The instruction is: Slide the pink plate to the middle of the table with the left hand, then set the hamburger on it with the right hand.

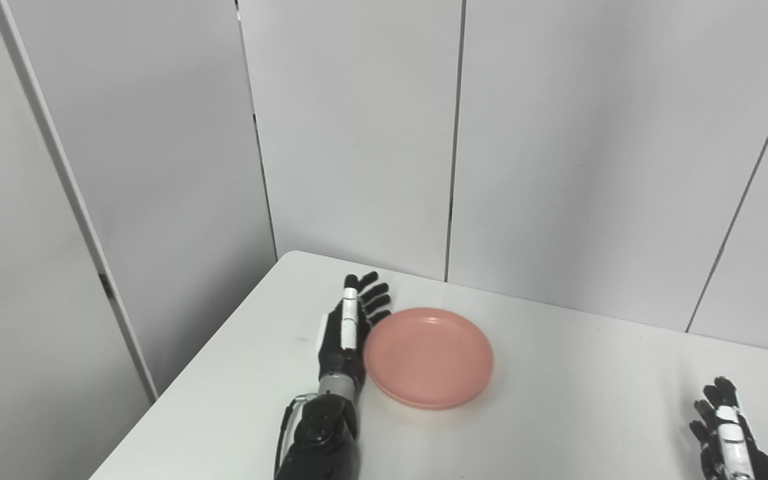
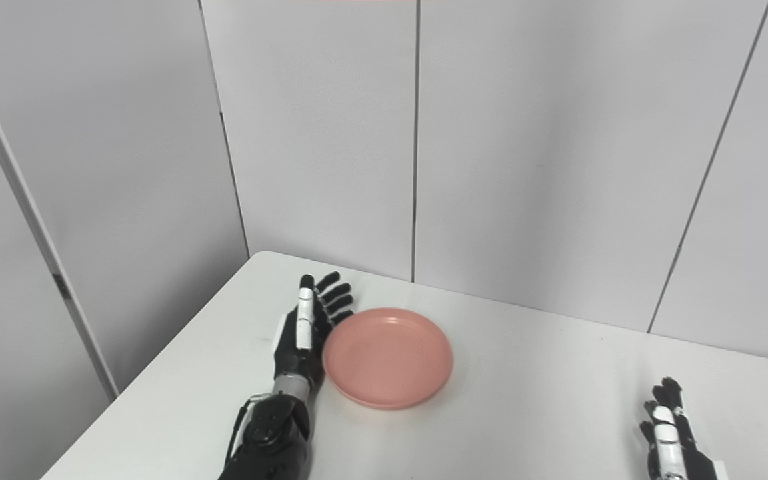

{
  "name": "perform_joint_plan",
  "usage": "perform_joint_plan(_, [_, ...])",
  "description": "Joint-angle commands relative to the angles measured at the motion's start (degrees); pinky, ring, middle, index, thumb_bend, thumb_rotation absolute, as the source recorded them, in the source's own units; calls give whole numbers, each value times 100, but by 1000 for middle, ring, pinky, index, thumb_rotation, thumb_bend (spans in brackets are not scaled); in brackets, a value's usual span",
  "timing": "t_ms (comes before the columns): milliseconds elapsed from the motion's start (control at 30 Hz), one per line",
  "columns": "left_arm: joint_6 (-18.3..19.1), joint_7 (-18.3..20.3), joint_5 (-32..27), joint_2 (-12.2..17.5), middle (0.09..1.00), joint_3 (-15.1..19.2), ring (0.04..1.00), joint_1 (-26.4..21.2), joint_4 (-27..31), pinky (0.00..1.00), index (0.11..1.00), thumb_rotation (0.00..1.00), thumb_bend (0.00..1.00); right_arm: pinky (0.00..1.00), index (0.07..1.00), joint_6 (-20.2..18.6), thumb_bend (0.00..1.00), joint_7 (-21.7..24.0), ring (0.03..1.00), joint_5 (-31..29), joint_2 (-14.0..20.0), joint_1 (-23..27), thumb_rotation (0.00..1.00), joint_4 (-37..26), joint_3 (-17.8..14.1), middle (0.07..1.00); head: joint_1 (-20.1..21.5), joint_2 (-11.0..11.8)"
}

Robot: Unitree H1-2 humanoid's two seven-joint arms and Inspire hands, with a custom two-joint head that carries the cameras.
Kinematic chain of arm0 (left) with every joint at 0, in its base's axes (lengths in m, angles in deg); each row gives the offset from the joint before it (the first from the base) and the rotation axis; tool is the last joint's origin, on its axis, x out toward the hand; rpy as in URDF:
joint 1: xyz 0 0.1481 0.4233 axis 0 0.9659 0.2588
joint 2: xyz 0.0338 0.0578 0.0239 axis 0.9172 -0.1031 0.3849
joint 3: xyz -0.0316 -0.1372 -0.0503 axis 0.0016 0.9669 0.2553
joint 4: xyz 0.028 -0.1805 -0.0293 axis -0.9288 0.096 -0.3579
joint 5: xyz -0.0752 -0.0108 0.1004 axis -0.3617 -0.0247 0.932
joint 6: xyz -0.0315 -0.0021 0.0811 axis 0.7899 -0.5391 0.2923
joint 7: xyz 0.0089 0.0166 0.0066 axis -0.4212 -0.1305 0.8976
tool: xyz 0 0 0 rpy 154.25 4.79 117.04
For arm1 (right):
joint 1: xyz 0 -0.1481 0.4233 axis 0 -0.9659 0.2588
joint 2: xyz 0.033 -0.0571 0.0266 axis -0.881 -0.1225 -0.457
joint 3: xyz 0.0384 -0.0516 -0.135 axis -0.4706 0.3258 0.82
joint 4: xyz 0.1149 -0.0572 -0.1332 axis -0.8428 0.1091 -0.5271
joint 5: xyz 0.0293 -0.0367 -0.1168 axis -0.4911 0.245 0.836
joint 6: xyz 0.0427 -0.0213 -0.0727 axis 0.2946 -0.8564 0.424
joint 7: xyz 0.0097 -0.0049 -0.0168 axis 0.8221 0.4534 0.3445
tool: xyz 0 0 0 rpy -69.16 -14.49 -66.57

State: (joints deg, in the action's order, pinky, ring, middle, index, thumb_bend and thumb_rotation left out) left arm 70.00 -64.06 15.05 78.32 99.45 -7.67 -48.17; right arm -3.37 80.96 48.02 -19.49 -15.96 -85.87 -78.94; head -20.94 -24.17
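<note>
Resting edge-on against the left rim of the pink plate (image 1: 429, 357), the left hand (image 1: 349, 327) shows in the left eye view with its fingers (image 1: 375, 293) straight, slightly fanned and holding nothing; the plate lies flat and empty on the white table (image 1: 557, 413), left of the table's middle, not far from the grey wall panels (image 1: 357, 133). At the lower right corner the right hand (image 1: 724, 433) sits not far from the table's back edge, fingers extended and empty, well apart from the plate. From the right eye view, the same layout appears: left hand beside the plate's left rim, right hand far off at bottom right; no hamburger shows in either view
</note>
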Motion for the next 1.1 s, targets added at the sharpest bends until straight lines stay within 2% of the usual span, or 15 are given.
perform_joint_plan(0, [258,89,-13,-140,781,-82,795,214,116,764,770,1000,817,1000,1000,212,376,41,1000,-69,-35,211,928,-9,-7,1000,-6,-1])
perform_joint_plan(167, [366,229,-13,-312,791,-228,807,349,323,778,777,1000,798,1000,1000,443,395,237,1000,-194,17,257,922,215,12,1000,372,-104])
perform_joint_plan(200, [335,269,6,-344,787,-262,804,366,307,771,773,1000,802,1000,1000,502,432,285,1000,-226,32,270,898,286,11,1000,372,-104])
perform_joint_plan(233, [346,330,19,-393,787,-323,804,417,337,770,773,1000,802,1000,1000,570,435,352,1000,-256,51,286,895,376,18,1000,533,-145])
perform_joint_plan(333, [541,489,-123,-549,801,-419,824,599,564,804,787,1000,812,1000,1000,671,554,410,1000,-232,23,359,874,595,78,1000,911,-255])
perform_joint_plan(367, [526,507,-125,-603,800,-447,824,651,594,808,785,1000,813,1000,1000,655,581,399,1000,-226,-6,371,864,611,94,1000,946,-264])
perform_joint_plan(400, [516,519,-102,-639,792,-470,816,704,642,803,778,1000,819,1000,1000,656,605,383,1000,-212,-41,375,850,612,113,1000,1156,-311])
perform_joint_plan(500, [566,535,-42,-736,792,-538,812,850,825,789,779,1000,832,1000,1000,653,570,291,1000,-37,-73,296,870,453,182,1000,1359,-363])
perform_joint_plan(533, [600,564,-28,-763,796,-578,814,904,900,792,782,1000,834,1000,1000,606,565,255,1000,42,-84,264,876,367,215,1000,1533,-398])
perform_joint_plan(667, [640,664,82,-776,829,-742,837,1046,1118,824,816,1000,818,1000,1000,534,523,45,1000,383,-186,251,909,257,311,1000,1783,-500])
perform_joint_plan(967, [1005,724,257,-839,892,-1112,895,1334,1751,894,882,1000,805,1000,1000,688,504,-55,998,572,-288,455,917,509,414,1000,2232,-753])
perform_joint_plan(1067, [1256,753,232,-908,924,-1188,930,1426,1975,932,916,1000,803,1000,1000,609,513,-75,998,537,-347,485,905,483,414,1000,2354,-842])
